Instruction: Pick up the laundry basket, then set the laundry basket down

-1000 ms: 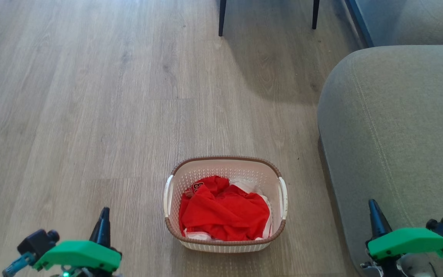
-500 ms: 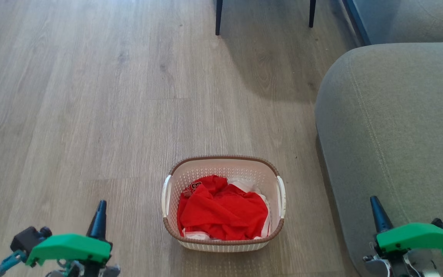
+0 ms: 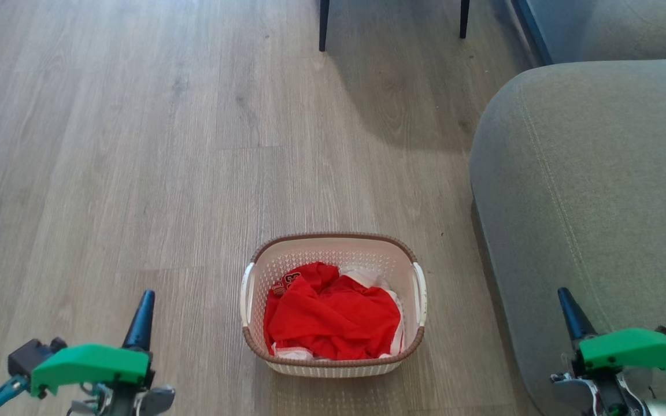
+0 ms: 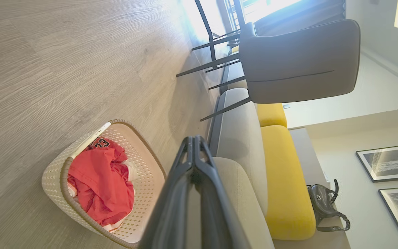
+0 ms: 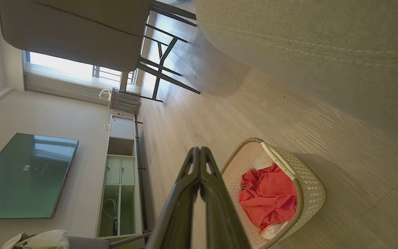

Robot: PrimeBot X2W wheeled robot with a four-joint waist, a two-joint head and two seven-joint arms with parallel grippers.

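Floor: pale wood-look planks run across the head view. You have the laundry basket standing upright on them, low and centre.
Basket build: cream perforated walls and a brown woven-look rim. There is a white handle on its left side and one on its right side; nothing touches either.
Contents: a red garment lies crumpled on top, with a "23" print showing in the left wrist view. White cloth shows at its far right corner and along the near edge.
Neighbours: the grey sofa is near the basket's right side, with a strip of floor between them.
Left tool: you see it at lower left under its green cover, well apart from the basket. In its wrist view the fingers are pressed together to the tips, with nothing between them.
Right tool: it is at lower right, seen against the sofa's front and apart from the basket. Its fingers are likewise closed tip to tip, and you are holding nothing.
Background: dark chair legs stand at the top edge. The left wrist view shows yellow cushions, a dark handbag and framed pictures. The right wrist view shows a television beside a white cabinet.
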